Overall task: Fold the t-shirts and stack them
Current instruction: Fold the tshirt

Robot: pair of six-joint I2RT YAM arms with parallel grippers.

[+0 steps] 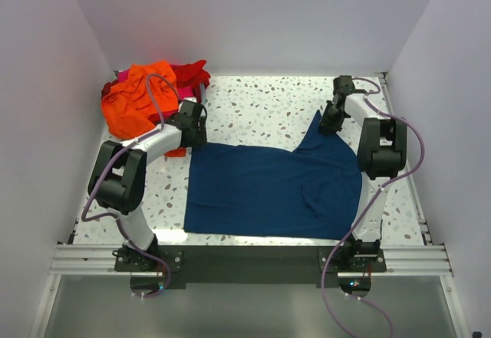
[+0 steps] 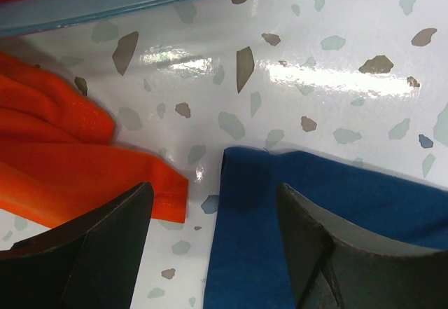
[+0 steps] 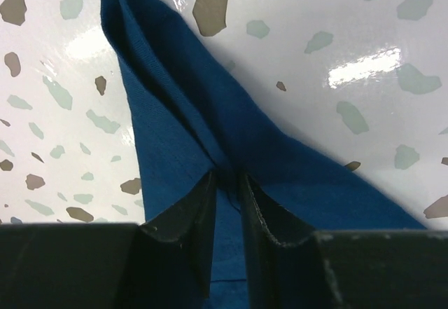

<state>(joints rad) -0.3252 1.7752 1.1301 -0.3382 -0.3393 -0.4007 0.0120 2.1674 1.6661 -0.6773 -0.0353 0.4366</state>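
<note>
As both arms reach over it, table (image 1: 253, 108): speckled white, carries all the cloth.
navy t-shirt (image 1: 268, 192): spread flat at near centre; far-right corner drawn into a peak.
orange t-shirt (image 1: 134, 104): crumpled at far left; red t-shirt (image 1: 193, 73) just behind it.
left gripper (image 2: 213, 204): jaws apart, low over the navy t-shirt's far-left corner, beside an orange hem.
right gripper (image 3: 227, 183): fingers clamped on the peak's fold.

A navy blue t-shirt (image 1: 268, 192), an orange t-shirt (image 1: 138, 104), a red t-shirt (image 1: 196, 73); white table (image 1: 261, 108) speckled grey-brown
</note>
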